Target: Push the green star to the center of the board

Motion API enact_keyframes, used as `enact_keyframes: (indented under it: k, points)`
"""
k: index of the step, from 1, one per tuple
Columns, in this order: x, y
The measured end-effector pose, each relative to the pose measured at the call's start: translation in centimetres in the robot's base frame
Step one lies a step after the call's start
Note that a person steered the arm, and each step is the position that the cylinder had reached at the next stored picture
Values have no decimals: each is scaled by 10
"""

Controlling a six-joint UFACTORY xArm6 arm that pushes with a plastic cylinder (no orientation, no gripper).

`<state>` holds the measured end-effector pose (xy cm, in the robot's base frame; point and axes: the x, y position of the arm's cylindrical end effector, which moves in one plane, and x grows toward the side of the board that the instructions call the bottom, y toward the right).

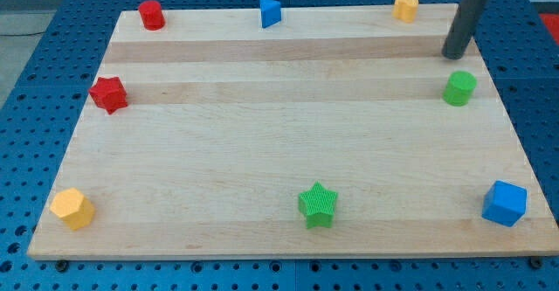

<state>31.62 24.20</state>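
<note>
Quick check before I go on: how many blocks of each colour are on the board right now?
Red: 2, cylinder and star
Blue: 2, triangular block and cube
Yellow: 2, at the view's top and bottom left
Green: 2, cylinder and star
Total: 8
My tip is just above the green cylinder.

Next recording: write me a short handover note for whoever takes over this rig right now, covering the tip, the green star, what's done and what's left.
My tip rests on the board near the view's top right corner, just above the green cylinder and touching no block.
The green star sits near the view's bottom edge, slightly right of the middle, far from my tip.
Done: nothing visible; the star is not at the center.
Left: bring my tip around below the star, probably passing clear of the green cylinder and the blue cube, then push the star toward the view's top to the board's center.
</note>
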Motion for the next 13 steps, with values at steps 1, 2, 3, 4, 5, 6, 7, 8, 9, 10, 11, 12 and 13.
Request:
enact_keyframes:
  k: [1, 2, 3, 4, 5, 6, 7, 8, 9, 10, 11, 12, 13]
  points:
    - [-10, -35]
    - [4, -116]
    - [52, -144]
    - [127, -137]
    - [200, -136]
    - [243, -143]
    - [298, -177]
    - [297, -198]
    - [269, -211]
    - [249, -211]
    - [236, -245]
    - [227, -278]
    - [220, -250]
